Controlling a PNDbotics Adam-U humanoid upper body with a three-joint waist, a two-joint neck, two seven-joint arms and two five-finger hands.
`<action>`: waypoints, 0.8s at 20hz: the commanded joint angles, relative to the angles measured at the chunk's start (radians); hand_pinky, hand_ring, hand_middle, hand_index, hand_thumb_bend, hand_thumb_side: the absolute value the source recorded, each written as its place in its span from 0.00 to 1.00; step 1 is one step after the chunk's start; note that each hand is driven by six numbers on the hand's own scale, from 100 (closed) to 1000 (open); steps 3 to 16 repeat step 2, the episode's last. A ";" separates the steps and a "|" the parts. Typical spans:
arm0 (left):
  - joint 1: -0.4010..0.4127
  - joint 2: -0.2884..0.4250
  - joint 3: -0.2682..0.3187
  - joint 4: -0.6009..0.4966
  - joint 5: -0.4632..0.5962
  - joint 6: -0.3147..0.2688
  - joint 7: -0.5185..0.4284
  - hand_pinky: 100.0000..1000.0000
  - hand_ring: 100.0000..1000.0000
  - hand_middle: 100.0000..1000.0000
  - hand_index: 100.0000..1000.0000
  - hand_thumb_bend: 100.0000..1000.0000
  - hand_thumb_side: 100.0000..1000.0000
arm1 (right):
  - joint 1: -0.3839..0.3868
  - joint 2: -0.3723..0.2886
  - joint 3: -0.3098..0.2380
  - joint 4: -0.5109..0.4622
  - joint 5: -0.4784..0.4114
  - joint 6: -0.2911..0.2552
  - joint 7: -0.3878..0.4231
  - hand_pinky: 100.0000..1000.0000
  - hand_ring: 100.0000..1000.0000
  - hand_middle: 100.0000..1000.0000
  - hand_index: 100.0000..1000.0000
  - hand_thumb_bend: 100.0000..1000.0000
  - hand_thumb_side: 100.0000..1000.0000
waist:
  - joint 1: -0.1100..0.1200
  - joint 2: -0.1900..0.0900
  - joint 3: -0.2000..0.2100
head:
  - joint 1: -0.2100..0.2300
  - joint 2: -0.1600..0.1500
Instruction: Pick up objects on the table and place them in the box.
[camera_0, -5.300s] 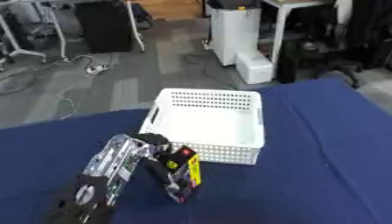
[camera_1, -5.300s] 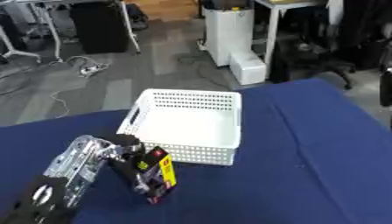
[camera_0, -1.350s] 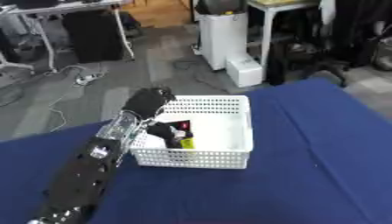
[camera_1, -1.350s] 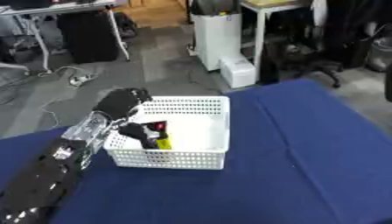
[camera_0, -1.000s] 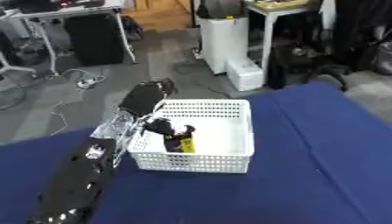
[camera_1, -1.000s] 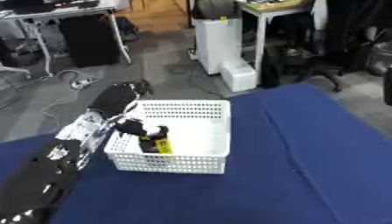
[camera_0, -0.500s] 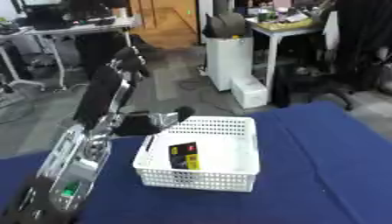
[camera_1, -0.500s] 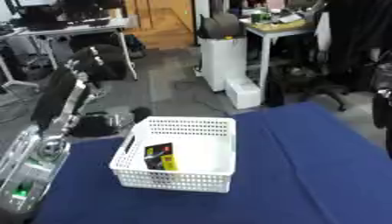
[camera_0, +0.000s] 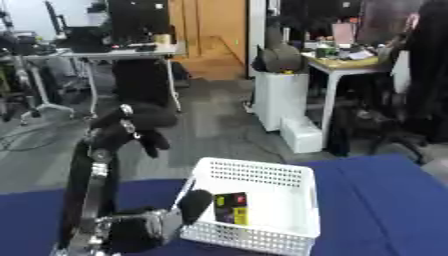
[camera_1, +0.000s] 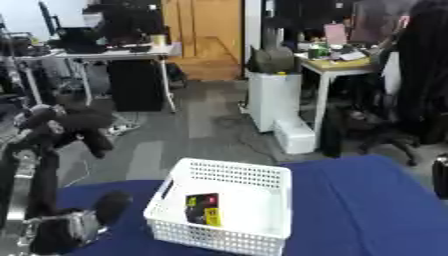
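A white slotted basket (camera_0: 255, 238) sits on the blue table (camera_0: 385, 200). Inside it, by its left wall, lies a black box with red and yellow labels (camera_0: 230, 208). My left hand (camera_0: 131, 125) is raised high above the table, up and to the left of the basket, its fingers hanging relaxed with nothing in them. The palm runs down from the fingers to the thumb (camera_0: 153, 227), just left of the basket's front corner. A bit of my right hand shows at the right edge of the right eye view.
Beyond the table's far edge lies grey floor with desks, a white computer tower (camera_0: 282, 102) and a dark chair (camera_1: 385, 135). Bare blue cloth stretches to the right of the basket.
My left hand let go of the black box inside the basket and rose up and away to the left. The camera has tilted up, so the basket sits lower in the picture.
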 joint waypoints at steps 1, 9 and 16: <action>-0.011 0.002 -0.019 -0.018 0.046 -0.037 0.007 0.14 0.31 0.50 0.55 0.41 0.67 | 0.002 -0.015 -0.003 -0.013 0.024 -0.165 0.154 0.09 0.19 0.30 0.40 0.00 1.00 | -0.004 0.001 0.008 | 0.034 -0.053; -0.010 0.001 -0.022 -0.018 0.056 -0.041 0.003 0.14 0.30 0.50 0.55 0.42 0.67 | 0.004 -0.014 -0.002 -0.013 0.029 -0.166 0.158 0.09 0.19 0.30 0.40 0.00 1.00 | -0.003 0.003 0.011 | 0.046 -0.062; -0.010 0.001 -0.022 -0.018 0.056 -0.041 0.003 0.14 0.30 0.50 0.55 0.42 0.67 | 0.004 -0.014 -0.002 -0.013 0.029 -0.166 0.158 0.09 0.19 0.30 0.40 0.00 1.00 | -0.003 0.003 0.011 | 0.046 -0.062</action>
